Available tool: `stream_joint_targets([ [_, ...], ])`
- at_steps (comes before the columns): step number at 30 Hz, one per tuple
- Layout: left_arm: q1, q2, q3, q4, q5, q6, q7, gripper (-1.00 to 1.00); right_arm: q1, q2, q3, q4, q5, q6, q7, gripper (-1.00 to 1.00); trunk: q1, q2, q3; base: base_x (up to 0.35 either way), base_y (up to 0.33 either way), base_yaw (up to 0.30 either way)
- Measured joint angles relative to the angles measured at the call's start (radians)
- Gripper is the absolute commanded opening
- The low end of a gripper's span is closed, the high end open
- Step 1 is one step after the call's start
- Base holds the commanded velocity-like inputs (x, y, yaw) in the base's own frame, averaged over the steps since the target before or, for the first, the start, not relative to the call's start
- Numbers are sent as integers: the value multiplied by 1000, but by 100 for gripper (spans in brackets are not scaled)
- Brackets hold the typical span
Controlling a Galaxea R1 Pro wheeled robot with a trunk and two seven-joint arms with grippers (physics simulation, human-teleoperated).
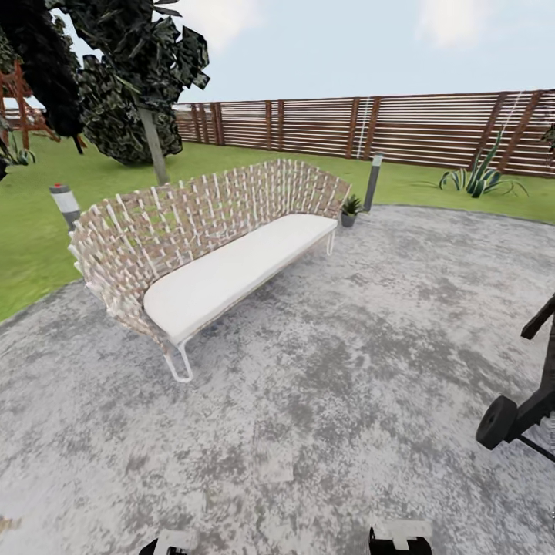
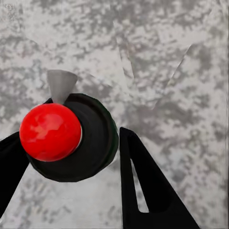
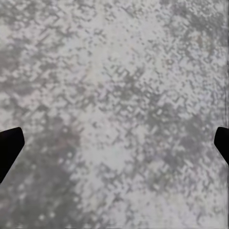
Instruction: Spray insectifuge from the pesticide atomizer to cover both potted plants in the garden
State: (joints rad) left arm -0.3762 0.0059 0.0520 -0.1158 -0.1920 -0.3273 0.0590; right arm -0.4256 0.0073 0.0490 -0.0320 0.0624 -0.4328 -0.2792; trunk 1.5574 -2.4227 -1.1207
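Observation:
In the left wrist view the pesticide atomizer is seen from above, with its black spray head and round red tip, over grey mottled paving. My left gripper is shut on it, one black finger on each side. My right gripper is open over bare paving, its fingertips wide apart. In the head view one potted plant, a small green rosette in a grey pot, stands at the far end of the woven bench. The garden lawn lies beyond the paving.
A grey bollard lamp stands right beside the potted plant, another lamp behind the bench's left end. A striped agave grows by the slat fence. A tree rises at back left. A black wheeled frame shows at the right edge.

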Motion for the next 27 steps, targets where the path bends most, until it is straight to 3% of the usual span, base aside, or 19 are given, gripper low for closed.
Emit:
stream_joint_targets([
  [11,1,-1,0,0,0,0,0,-100,0,0,0,0,0,0,0,100,0,0,0,326,105,-300],
  [27,1,0,1,0,0,0,0,-100,0,0,0,0,0,0,0,100,0,0,0,334,6,-300],
])
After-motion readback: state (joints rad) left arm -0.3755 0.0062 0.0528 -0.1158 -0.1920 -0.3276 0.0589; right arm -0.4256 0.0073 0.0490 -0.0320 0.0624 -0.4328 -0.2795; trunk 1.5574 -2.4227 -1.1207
